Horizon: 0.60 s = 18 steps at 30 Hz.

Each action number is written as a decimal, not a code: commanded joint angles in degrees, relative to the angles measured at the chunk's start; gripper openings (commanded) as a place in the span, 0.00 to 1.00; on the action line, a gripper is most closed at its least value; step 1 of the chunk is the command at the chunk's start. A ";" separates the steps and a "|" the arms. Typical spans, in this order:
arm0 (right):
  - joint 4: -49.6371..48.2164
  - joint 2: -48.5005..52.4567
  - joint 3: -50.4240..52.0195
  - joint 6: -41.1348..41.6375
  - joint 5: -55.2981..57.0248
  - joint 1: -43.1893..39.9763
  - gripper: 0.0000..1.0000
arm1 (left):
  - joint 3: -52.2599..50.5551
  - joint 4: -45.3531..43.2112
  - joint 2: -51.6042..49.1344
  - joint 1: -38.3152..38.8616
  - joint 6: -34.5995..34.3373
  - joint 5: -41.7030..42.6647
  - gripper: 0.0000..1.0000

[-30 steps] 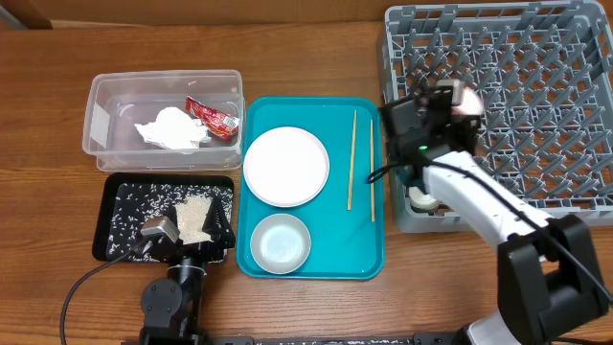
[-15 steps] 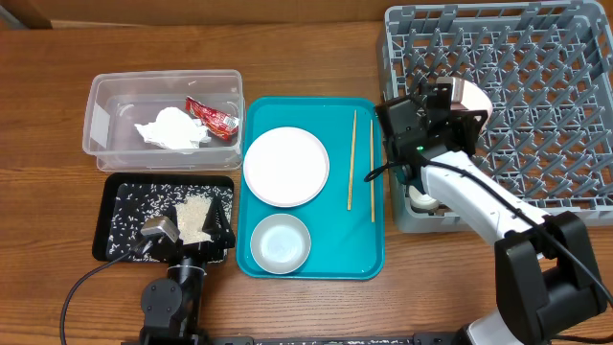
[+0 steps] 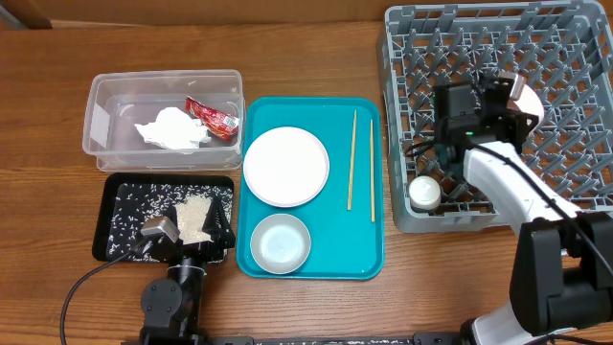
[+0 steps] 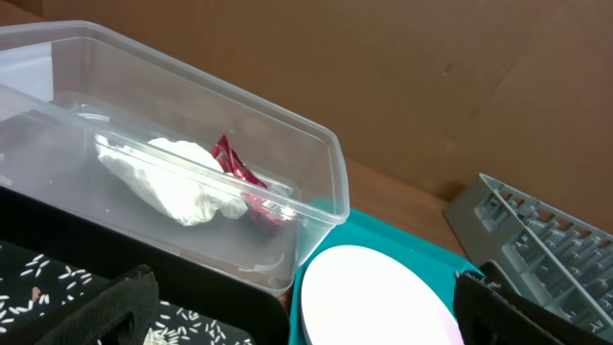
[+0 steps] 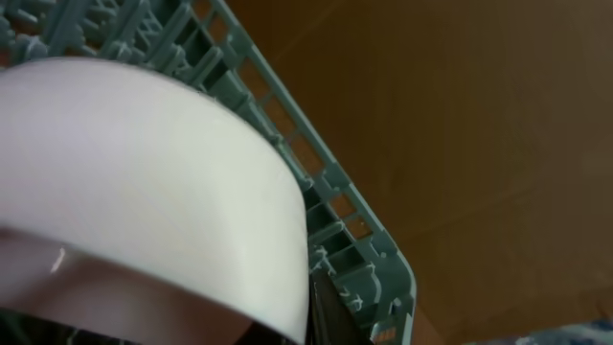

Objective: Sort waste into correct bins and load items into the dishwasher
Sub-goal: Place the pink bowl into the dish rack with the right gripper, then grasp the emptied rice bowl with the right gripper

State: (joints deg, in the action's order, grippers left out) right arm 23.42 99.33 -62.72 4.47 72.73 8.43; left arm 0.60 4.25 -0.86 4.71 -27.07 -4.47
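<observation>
My right gripper (image 3: pixel 506 96) is shut on the pink bowl (image 3: pixel 526 97) and holds it tilted over the grey dish rack (image 3: pixel 575 57). In the right wrist view the bowl (image 5: pixel 144 182) fills the lower left of the frame with the rack's edge (image 5: pixel 335 211) behind it. The round plate (image 3: pixel 285 166), the grey-white bowl (image 3: pixel 281 241) and two chopsticks (image 3: pixel 351 158) lie on the teal tray (image 3: pixel 366 257). The clear tub (image 3: pixel 96 125) holds the red wrapper (image 3: pixel 213 118) and the white napkin (image 3: pixel 172 129). The black tray (image 3: pixel 120 206) holds rice (image 3: pixel 193 217). My left gripper (image 3: pixel 187 233) is open and empty at that tray's near edge.
A small white round object (image 3: pixel 424 194) sits in the rack's front-left corner. The left wrist view shows the tub (image 4: pixel 316 163), the plate (image 4: pixel 374 297) and a corner of the rack (image 4: pixel 546 240). A wooden table (image 3: pixel 57 278) lies under everything.
My right gripper has moved right with the pink bowl, from the rack's left edge to over its middle. The left arm has not moved.
</observation>
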 commanded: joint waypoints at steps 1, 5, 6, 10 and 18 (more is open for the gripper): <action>1.44 -0.17 -0.63 0.13 -7.89 1.75 0.04 | -0.26 -0.13 0.61 -0.61 -0.59 0.50 1.00; 3.87 0.55 -0.61 2.84 -9.01 4.31 0.04 | -0.26 -0.13 0.61 -0.61 -0.61 0.50 1.00; 4.87 0.63 -0.61 2.86 -9.05 4.90 0.04 | -0.26 -0.15 0.61 -0.61 -0.59 0.50 1.00; 8.70 0.59 -0.63 3.23 -8.96 6.99 0.13 | -0.26 -0.13 0.61 -0.61 -0.59 0.50 1.00; 11.08 -5.20 -2.84 6.47 -11.91 14.29 0.56 | -0.26 -0.13 0.61 -0.61 -0.59 0.50 1.00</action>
State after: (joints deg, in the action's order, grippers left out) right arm 33.74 98.94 -62.85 8.99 63.48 19.27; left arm 0.58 4.27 -0.86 4.71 -27.07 -4.45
